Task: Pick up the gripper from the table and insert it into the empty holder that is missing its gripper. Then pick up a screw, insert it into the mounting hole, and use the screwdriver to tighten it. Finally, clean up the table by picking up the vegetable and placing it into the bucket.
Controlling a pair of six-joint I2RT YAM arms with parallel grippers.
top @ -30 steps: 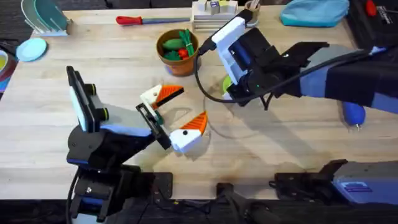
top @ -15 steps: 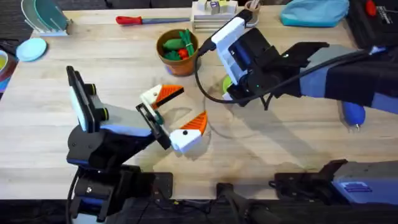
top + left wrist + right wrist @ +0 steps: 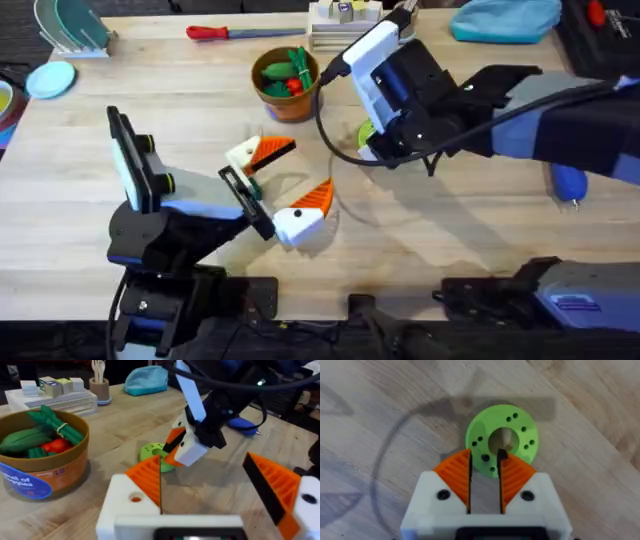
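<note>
My right gripper (image 3: 372, 150) hangs just over a lime-green disc (image 3: 512, 427) at mid-table, its orange pads a narrow gap apart. A small dark piece (image 3: 502, 454), perhaps a screw, sits at the tip of one pad by the disc's hole. My left gripper (image 3: 285, 180) rests wide open nearby. The holder (image 3: 127, 507) is its white finger base; it carries an orange ribbed gripper (image 3: 149, 476) and shows a mounting hole (image 3: 135, 497). The bucket (image 3: 268, 92) holds green and red toy produce. The blue screwdriver (image 3: 568, 183) lies at the right. No vegetable is in view on the table.
A red-handled tool (image 3: 215, 32) lies along the far edge. Behind the bucket stand a stack of white boxes (image 3: 345, 20) and a tan cup (image 3: 405, 15). A teal pouch (image 3: 505, 18) sits at the far right, and teal dishes (image 3: 60, 40) at the far left.
My right gripper and wrist have shifted slightly away from the arm bases over the green disc. The left arm has not moved.
</note>
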